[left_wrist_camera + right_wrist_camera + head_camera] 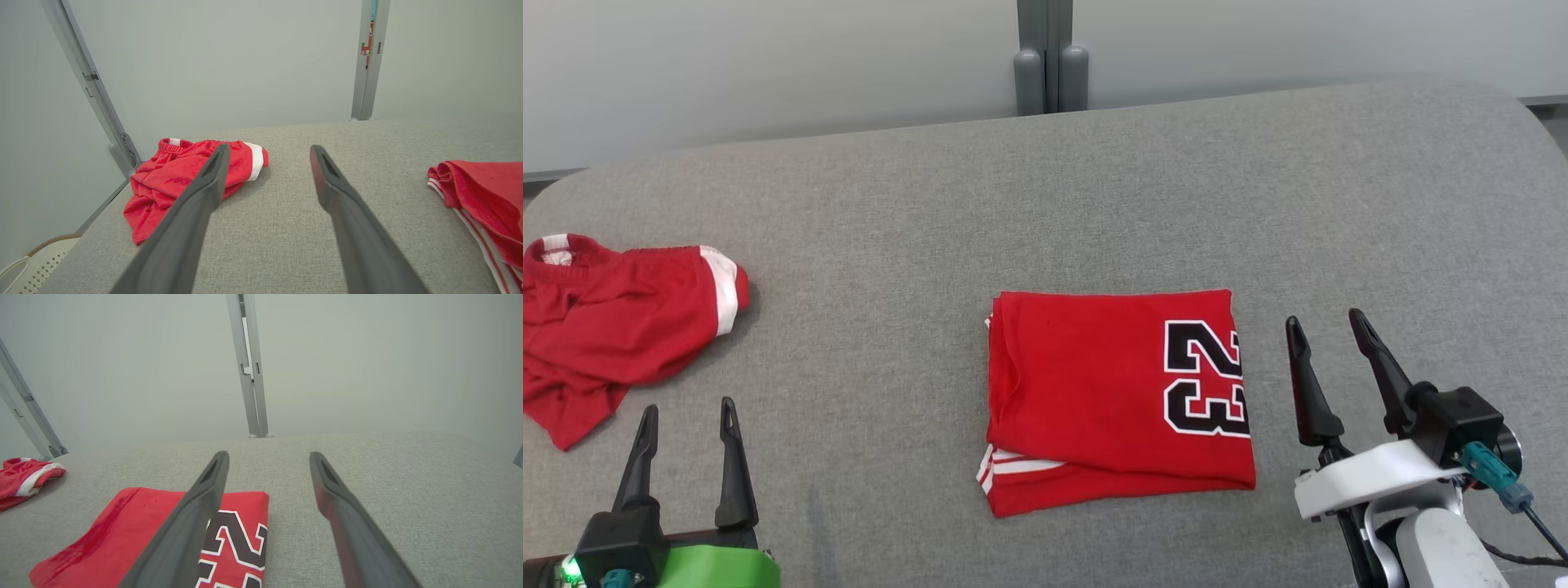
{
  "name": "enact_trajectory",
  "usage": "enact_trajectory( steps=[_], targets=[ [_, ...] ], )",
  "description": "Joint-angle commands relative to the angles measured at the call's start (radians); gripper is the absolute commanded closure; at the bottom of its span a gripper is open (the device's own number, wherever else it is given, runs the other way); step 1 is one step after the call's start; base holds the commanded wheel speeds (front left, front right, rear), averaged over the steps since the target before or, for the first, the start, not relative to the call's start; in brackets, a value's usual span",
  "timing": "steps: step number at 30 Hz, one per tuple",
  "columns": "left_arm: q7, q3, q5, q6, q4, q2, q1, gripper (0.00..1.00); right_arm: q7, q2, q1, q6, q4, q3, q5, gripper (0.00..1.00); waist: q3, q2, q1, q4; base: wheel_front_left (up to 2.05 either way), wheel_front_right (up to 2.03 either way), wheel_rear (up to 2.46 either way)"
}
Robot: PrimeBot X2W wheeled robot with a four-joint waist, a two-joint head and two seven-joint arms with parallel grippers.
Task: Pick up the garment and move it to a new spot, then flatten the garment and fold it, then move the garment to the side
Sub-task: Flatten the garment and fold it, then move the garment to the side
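**Fold looks done, side move pending**

Going from the left, a crumpled red garment with white trim (621, 327) is lying at the far left of the grey padded surface (1094, 188). My left gripper (688, 406) is hovering just below it, fingers spread and gripping nothing. In the middle, the red jersey (1119, 400) is lying folded into a neat rectangle, its number 23 facing up. My right gripper (1324, 317) is hovering just beside the jersey's right edge, jaws apart and also empty. I am judging the folding finished, with only the move aside remaining. For that I am planning to pinch every layer at one edge so the fold holds.
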Motion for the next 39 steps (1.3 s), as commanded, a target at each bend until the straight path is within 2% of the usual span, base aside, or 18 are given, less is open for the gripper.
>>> enact_trajectory(
  steps=[1, 12, 39],
  targets=[
    [0.000, 0.003, 0.011, 0.007, 0.002, 0.002, 0.018, 0.00, -0.002, 0.005, 0.019, -0.001, -0.008, -0.007, -0.008, 0.00, -0.008, -0.0001, 0.0000, -0.003, 0.00, 0.00, 0.00],
    [0.000, -0.012, 0.018, 0.021, 0.006, 0.002, 0.027, 0.00, -0.002, 0.017, 0.064, -0.001, 0.005, -0.006, -0.051, 0.00, -0.026, -0.0001, 0.0000, 0.002, 0.00, 0.00, 0.00],
    [0.000, -0.005, 0.005, 0.020, 0.010, 0.003, 0.031, 0.00, -0.002, 0.021, 0.030, -0.001, 0.043, 0.029, -0.042, 0.00, -0.029, -0.0001, 0.0000, 0.013, 0.00, 0.00, 0.00]
  ],
)
